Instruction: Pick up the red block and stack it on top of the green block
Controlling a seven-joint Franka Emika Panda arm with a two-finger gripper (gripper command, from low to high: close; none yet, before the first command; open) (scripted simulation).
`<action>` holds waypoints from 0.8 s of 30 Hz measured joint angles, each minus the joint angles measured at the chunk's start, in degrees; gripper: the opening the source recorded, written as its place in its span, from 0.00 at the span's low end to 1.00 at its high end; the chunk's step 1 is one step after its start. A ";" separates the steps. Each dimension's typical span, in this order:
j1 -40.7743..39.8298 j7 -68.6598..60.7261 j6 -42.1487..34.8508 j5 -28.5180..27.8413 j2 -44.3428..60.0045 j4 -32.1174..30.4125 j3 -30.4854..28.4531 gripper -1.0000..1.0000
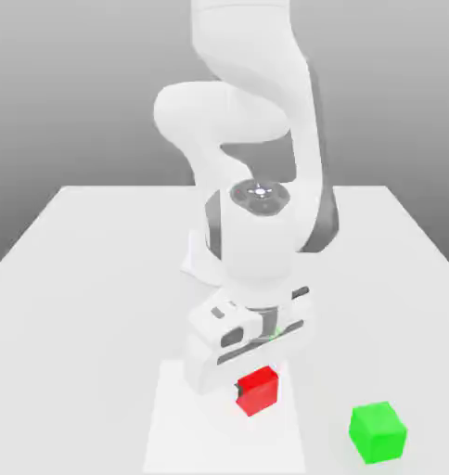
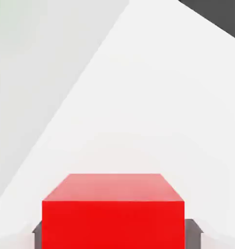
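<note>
So the red block [image 1: 257, 391] is sitting right between the fingers of the gripper [image 2: 114, 228], and they're pinching it from two opposite sides. In the hand view you can see a dark finger pad [image 2: 193, 234] up against one side of it, with the other pad peeking out on the opposite side. Place-wise, the block is over the white patch [image 1: 191, 431] on the table [image 1: 80, 325], closer to the patch's edge on the exterior view's right than to the other side edge. Can't really tell if it's touching down or slightly up.

Just above it there's the chunky white hand [image 1: 251, 343], set at a slant across the patch's far edge, with the arm [image 1: 256, 232] rising over it.

The green block [image 1: 378, 432] is on the bare table, off the patch, out past the side edge on the exterior view's right and kinda near that side's near corner. It's well apart from the red one, turned a bit so a corner edge faces the camera, and nothing's on top of it.
</note>
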 joint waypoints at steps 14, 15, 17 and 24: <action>-0.99 -1.56 -11.12 2.96 -12.67 -1.54 1.94 0.00; -0.75 -0.50 -11.85 3.33 -12.77 -0.90 2.39 0.00; 0.59 2.74 -13.26 3.82 -12.39 0.94 3.47 0.00; 5.68 16.92 -17.94 3.90 -9.62 8.50 5.35 0.00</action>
